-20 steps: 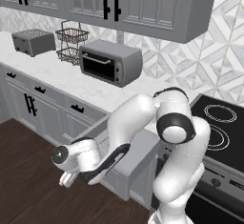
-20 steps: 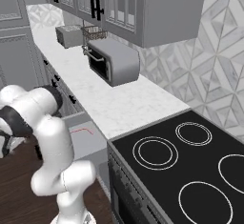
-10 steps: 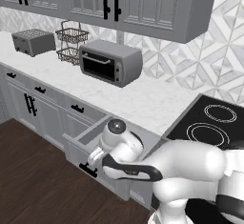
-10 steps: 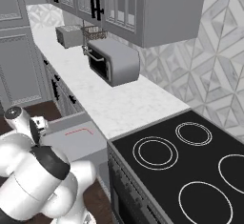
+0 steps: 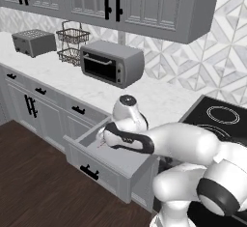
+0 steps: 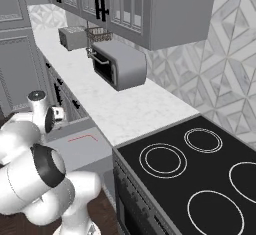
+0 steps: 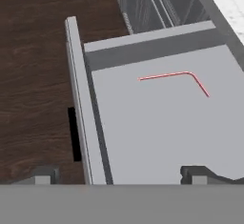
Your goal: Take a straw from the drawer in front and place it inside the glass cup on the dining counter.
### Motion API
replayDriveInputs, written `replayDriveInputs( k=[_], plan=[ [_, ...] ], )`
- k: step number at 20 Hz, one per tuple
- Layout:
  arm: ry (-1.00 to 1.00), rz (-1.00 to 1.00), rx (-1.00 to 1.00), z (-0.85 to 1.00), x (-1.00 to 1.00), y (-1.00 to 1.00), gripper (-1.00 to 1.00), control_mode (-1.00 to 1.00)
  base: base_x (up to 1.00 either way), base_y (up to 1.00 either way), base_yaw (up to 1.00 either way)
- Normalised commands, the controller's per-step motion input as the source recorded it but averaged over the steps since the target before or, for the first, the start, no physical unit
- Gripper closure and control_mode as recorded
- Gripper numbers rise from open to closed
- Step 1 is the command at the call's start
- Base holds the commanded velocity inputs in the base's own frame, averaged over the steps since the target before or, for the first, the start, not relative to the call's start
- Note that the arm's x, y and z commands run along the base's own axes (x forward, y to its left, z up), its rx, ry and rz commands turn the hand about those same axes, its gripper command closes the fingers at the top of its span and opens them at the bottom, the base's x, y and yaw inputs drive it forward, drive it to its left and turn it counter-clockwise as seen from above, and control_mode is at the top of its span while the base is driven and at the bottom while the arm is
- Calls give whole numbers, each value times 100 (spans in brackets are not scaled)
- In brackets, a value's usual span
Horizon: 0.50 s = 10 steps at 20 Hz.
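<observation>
Drawer [image 7: 162, 132] stands pulled out, grey floor exposed. The gripper [image 7: 121, 173] hangs above it, looking down into it; the two finger tips sit wide apart at the bottom of the hand view, one over the wood floor outside the drawer front, the other over the drawer's inside. Hand is spread, nothing between the fingers.

Straw [image 7: 174, 77] lies flat on the drawer floor, ahead of the hand and a little toward the inner finger's side. It is not straight here: a long leg, then a bend, then a short leg angling off. In the right base view the straw [image 6: 82, 138] shows as a thin red line beside the wrist. Not touched by either finger.

Glass cup and dining counter: not visible in these frames.

Judged step: approach to grasp, early in the task.

Risks:
- Straw is very thin and lies flat; fingers closing above it would miss, closing too low would scrape the drawer floor.
- Finger line is not centred on the straw; one tip sits outside the drawer front, so a straight descent could strike the front panel.
- Gripping near the bend could let the straw swivel or slip.
</observation>
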Motion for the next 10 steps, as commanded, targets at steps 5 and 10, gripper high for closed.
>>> replayDriveInputs(
  k=[5,10],
  plan=[
    [32,-9,-18,-26,63,0,-100,-100,0,0,0],
    [26,-4,-17,-73,23,0,-100,-100,0,0,0]
  ],
)
